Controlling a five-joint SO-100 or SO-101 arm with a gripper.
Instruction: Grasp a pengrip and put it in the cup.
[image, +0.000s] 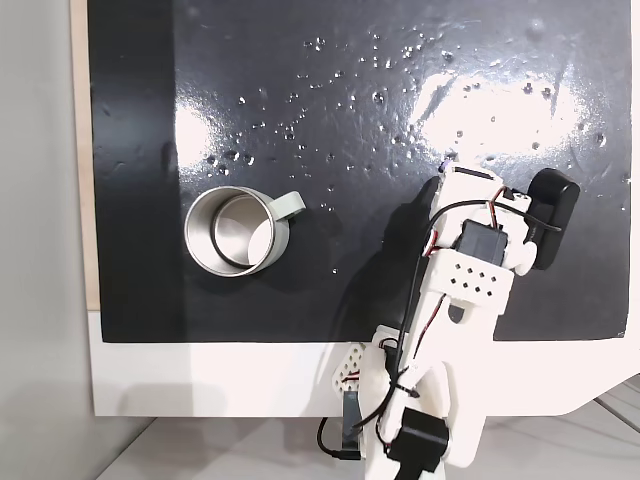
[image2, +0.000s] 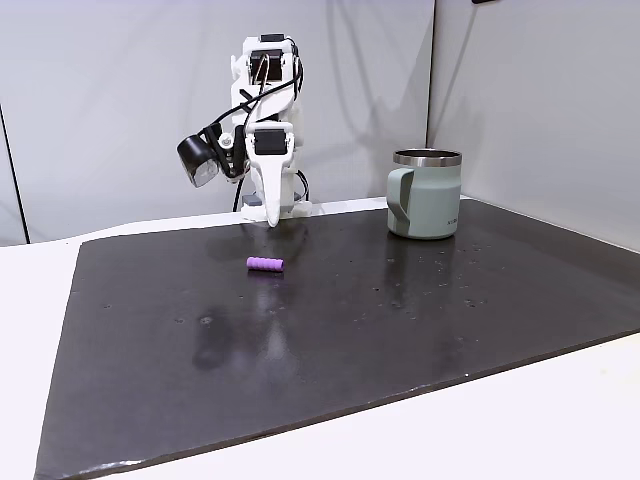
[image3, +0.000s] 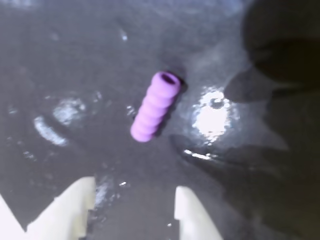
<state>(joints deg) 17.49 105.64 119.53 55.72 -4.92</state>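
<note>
Pengrip (image3: 154, 106) beyond parted end effector (image3: 135, 205)

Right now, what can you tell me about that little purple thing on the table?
The pengrip is a tiny light-purple tube with rounded ribs and a hole in its end. It looks soft, like rubber. It lies on its side on the shiny black mat, touching nothing else. The open gripper hangs above it. The cup stands apart, off to the right in the side fixed view.

- The pengrip (image3: 155, 106): ribbed, matt purple, rubbery-looking, with a hollow end.
- The cup (image: 237, 231): brushed metal inside with a shiny rim; its outside (image2: 425, 200) is matt grey-green.
- The mat (image2: 330, 330): black, glossy, speckled with small bumps.
- The end effector (image3: 132, 205): matt white plastic.
- The table (image2: 560, 420): smooth, white.
</note>
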